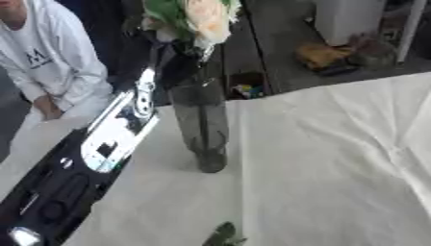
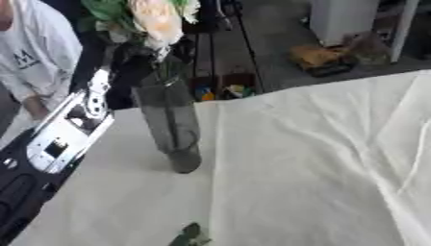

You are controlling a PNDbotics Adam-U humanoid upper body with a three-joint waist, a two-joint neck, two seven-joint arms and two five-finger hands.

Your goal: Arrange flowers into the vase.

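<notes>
Here the left hand [image 1: 172,60], dark behind the vase [image 1: 202,120], nears the flower stems [image 1: 189,45]; its grip cannot be told.

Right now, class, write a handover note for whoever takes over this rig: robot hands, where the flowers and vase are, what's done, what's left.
Left robot hand: up at the vase mouth beside the flowers; its state is unclear.
Right robot hand: out of view.
Vase: upright on the white cloth.
Cream flowers with green leaves: heads above the rim, stems seemingly inside.
Done: some flowers apparently in.
Left: a green sprig lies on the cloth at the near edge; it likely goes in next.
</notes>
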